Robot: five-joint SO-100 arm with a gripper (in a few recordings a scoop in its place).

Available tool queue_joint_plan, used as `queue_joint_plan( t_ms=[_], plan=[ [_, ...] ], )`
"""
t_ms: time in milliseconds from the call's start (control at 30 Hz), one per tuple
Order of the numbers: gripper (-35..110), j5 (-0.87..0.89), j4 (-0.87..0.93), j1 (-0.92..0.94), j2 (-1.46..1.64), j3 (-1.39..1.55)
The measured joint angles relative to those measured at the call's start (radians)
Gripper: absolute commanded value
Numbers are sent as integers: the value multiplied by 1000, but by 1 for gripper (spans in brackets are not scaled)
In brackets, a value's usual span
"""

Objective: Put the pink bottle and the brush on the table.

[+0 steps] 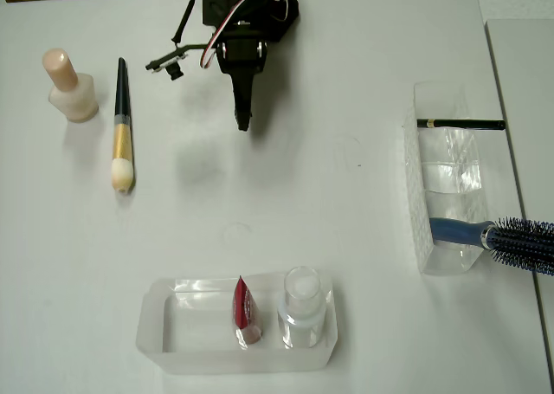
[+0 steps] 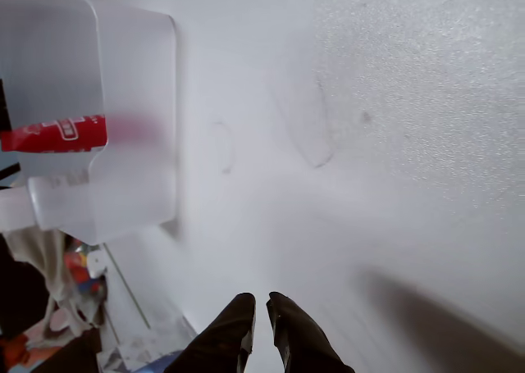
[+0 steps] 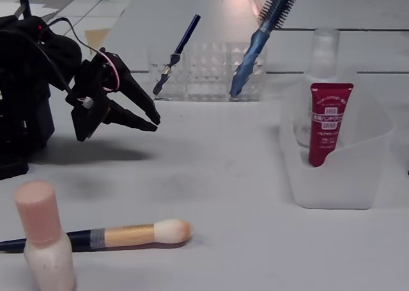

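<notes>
1. Risk: the pink bottle (image 1: 71, 87) stands upright on a narrow base; a sweep of the arm toward the left of the overhead view could tip it onto the brush (image 1: 122, 127).
2. Risk: the round-handled brush could roll if nudged.
3. The end effector (image 1: 243, 117) holds nothing; its fingers are nearly together, hovering above the surface (image 1: 346, 169).
4. Both items rest on the surface, just beside each other, well apart to the left of the end effector in the overhead view.

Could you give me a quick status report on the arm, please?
Gripper empty, jaws nearly closed, above table. Pink bottle upright, brush lying beside it.
</notes>
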Motion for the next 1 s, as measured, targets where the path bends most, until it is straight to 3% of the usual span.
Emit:
queue_joint_plan(
  t_ms=[1000],
  plan=[
    [0,-2,51,15,0,0]
  ],
)
